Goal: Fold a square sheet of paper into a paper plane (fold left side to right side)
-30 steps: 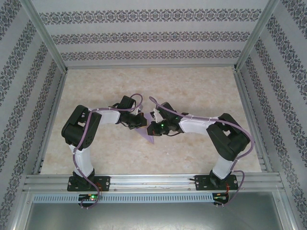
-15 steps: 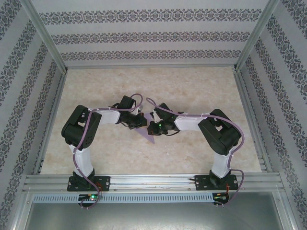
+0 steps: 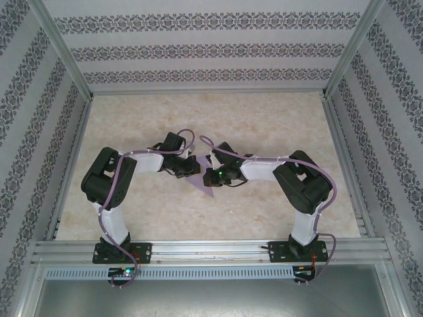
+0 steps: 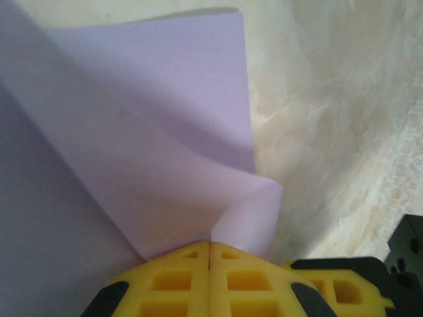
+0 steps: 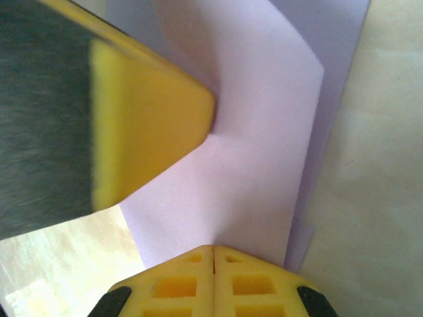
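With our left hand [image 4: 209, 246] and right hand [image 5: 213, 249] both clamped shut on the creased paper [image 3: 206, 188] between them over the middle of the tabletop [image 3: 277, 119], we risk tearing or buckling it if the two hands pull unevenly, skewing the fold.

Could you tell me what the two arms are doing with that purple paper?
Both arms are working on the sheet of paper at the middle of the table. The left gripper and the right gripper are each shut on it, close together. The paper is folded over and bowed, not flat.
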Controlling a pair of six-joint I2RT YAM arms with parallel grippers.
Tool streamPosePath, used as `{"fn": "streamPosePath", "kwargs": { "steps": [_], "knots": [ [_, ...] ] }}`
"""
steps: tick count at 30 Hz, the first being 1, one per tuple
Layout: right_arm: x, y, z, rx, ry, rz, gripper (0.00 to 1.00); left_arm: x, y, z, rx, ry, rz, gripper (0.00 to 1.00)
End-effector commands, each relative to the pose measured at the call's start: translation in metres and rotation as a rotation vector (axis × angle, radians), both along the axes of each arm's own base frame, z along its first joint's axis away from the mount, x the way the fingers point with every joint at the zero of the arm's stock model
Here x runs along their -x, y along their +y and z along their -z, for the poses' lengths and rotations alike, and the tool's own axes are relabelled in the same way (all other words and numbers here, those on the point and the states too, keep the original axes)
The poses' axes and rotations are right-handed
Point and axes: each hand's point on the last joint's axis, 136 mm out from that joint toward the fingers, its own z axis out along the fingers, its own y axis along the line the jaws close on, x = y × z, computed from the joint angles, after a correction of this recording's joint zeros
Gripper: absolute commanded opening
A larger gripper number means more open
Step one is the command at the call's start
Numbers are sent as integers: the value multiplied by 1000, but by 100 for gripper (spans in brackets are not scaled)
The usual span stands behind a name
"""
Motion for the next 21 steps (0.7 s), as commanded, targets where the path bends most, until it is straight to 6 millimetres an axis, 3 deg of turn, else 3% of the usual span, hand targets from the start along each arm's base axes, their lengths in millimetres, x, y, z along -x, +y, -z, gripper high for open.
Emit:
{"fn": "streamPosePath", "kwargs": {
  "steps": [1, 8, 21],
  "knots": [
    [31, -41, 53, 182, 123, 2, 0, -4, 1, -25, 31, -66, -19, 5],
    [34, -46, 58, 195, 132, -4, 0, 18, -5, -19, 88, -18, 4, 0],
    [35, -54, 66, 243, 129, 0, 0, 10, -23, -9, 130, 0, 17, 0]
  ]
}}
